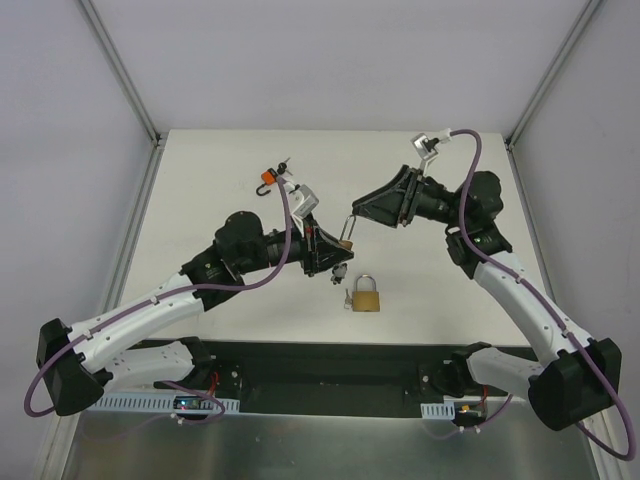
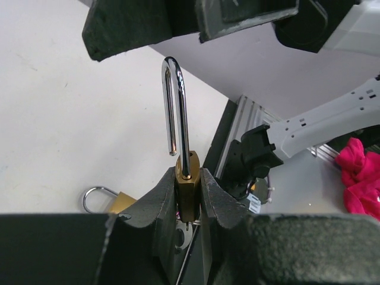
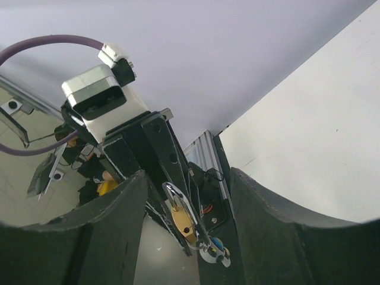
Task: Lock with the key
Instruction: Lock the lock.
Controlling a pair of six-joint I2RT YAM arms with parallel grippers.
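From above, the left gripper [image 1: 335, 250] holds a padlock [image 1: 345, 243] clear of the white table [image 1: 230, 160], near its middle, with the shackle pointing up toward the right gripper [image 1: 357, 208], which hangs just at its top. A bunch of keys [image 1: 338, 275] dangles below the held body, and a second padlock [image 1: 366, 297] lies flat on the table just beside it. In the left wrist view, the fingers [image 2: 157, 208] are narrow, clamped on the brass body, and the shackle [image 2: 177, 101] stands upright and open, its short leg ending free above the body. A pink cloth [image 2: 356, 172] shows at the right edge. In the right wrist view, that gripper's fingers [image 3: 113, 237] stand wide apart, holding nothing, and the padlock shows in the gap between them.
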